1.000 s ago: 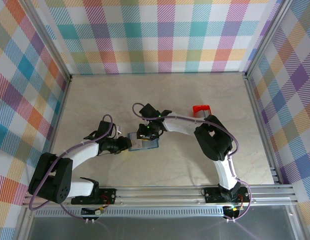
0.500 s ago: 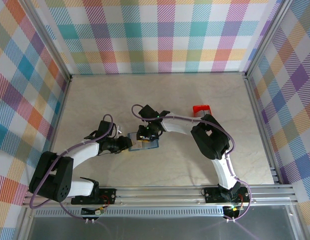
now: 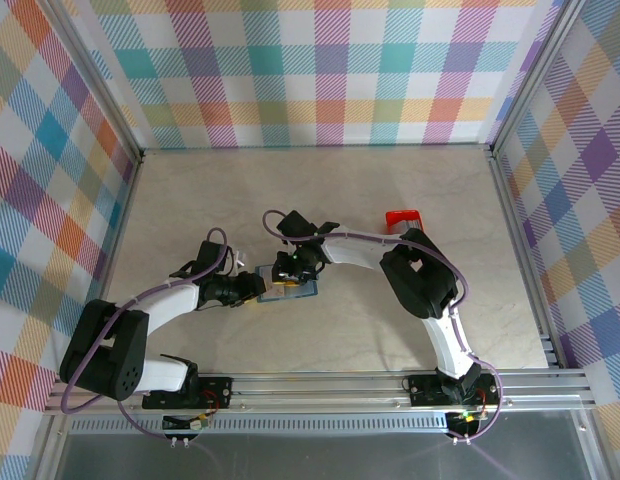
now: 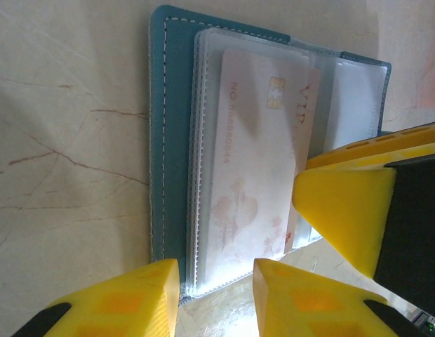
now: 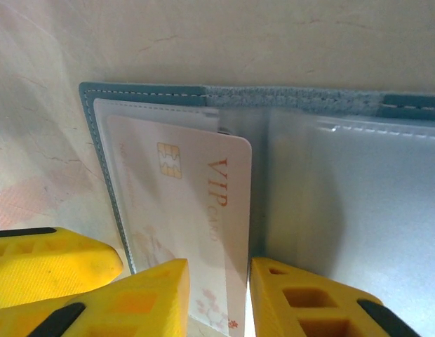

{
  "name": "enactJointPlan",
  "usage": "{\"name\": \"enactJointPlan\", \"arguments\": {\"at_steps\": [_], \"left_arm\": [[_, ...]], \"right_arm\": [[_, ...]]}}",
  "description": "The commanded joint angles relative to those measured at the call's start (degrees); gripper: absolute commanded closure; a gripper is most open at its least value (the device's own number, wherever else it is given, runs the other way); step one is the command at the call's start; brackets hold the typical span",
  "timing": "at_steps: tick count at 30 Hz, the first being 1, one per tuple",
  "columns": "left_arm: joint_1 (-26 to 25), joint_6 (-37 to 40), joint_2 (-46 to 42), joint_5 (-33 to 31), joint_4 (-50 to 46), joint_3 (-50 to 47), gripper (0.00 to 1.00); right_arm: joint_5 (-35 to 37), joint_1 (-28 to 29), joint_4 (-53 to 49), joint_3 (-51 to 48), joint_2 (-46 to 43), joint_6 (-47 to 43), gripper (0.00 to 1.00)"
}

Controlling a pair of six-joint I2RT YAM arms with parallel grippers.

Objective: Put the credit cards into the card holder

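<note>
Left gripper [image 4: 216, 272]: yellow fingers a little apart, tips at one end of the holder [image 4: 172, 126]. Right gripper [image 5: 219, 270]: fingers likewise narrowly apart, over the lower edge of the card [image 5: 182, 210]; touching or not, cannot tell. Pale card marked VIP, lying on the holder's clear pockets, 1 long edge at the fold; tucked in or just on top, unclear. Teal holder open and flat on the table [image 3: 340, 180], mid-surface, between both grippers. Beige marbled tabletop, thin brown veins. Red tray [image 3: 402, 215] off to the right, by the right arm. Pastel plaid walls [image 3: 310, 70] on 3 sides. Aluminium rail [image 3: 320, 382] along the near edge.
</note>
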Motion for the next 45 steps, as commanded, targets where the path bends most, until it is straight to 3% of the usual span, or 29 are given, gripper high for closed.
{"name": "enactJointPlan", "arguments": {"at_steps": [1,26,35,40,45], "left_arm": [[0.85,0.70,0.53,0.43,0.46,-0.82,0.67],[0.85,0.76,3.17,1.79,3.18,-1.26,0.67],[0.85,0.83,2.30,1.44,2.70,-1.32,0.67],[0.98,0.12,-2.34,-0.76,0.76,-1.18,0.67],[1.90,-1.90,-7.89,-3.21,-1.61,-0.41,0.66]], "right_arm": [[-0.95,0.34,0.51,1.17,0.67,0.03,0.72],[-2.59,1.47,0.99,3.83,1.97,-2.87,0.72],[2.58,1.59,-4.37,6.17,1.72,-5.46,0.63],[5.50,0.82,-4.75,4.80,-2.16,-5.68,0.62],[7.89,-3.20,-4.06,-2.64,-12.20,-5.80,0.64]]}}
